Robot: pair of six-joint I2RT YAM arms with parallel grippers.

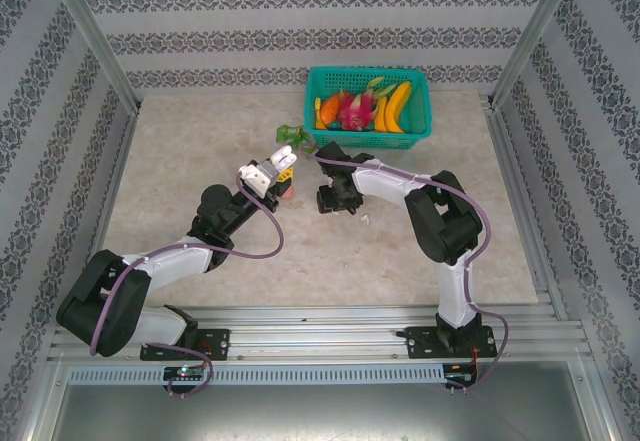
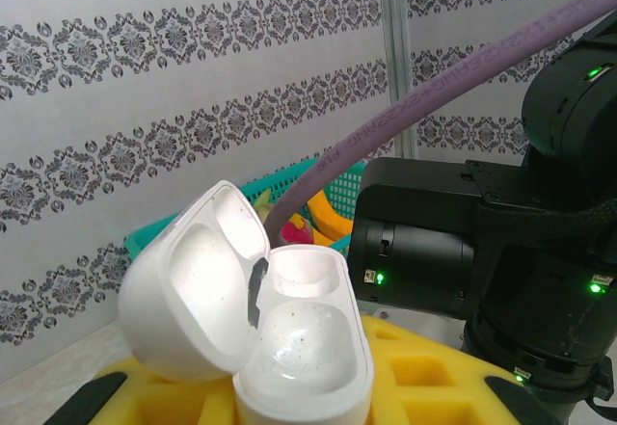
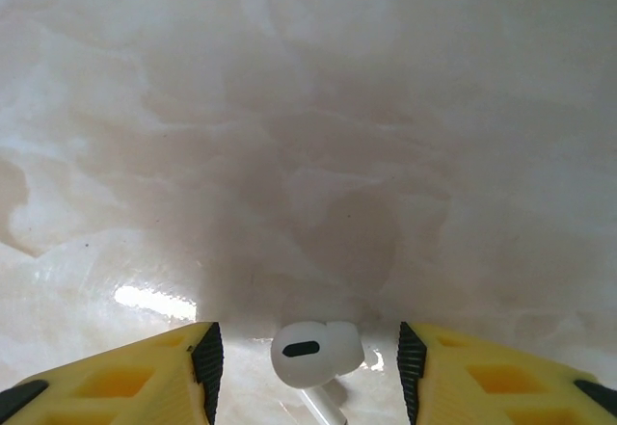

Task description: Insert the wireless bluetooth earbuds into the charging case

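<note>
Earbud (image 3: 310, 351) (white) inside right claw (image 3: 307, 375)

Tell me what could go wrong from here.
1. The earbud lies small and rounded on the glossy table between the right fingers; a pinch might squirt it out or catch only its stem.
2. The case has its lid standing open beside the sockets; an approaching bud could knock it.

Open tabletop (image 1: 190, 161) left of basket (image 1: 400, 139)

partly readable print along the purple cable
</note>
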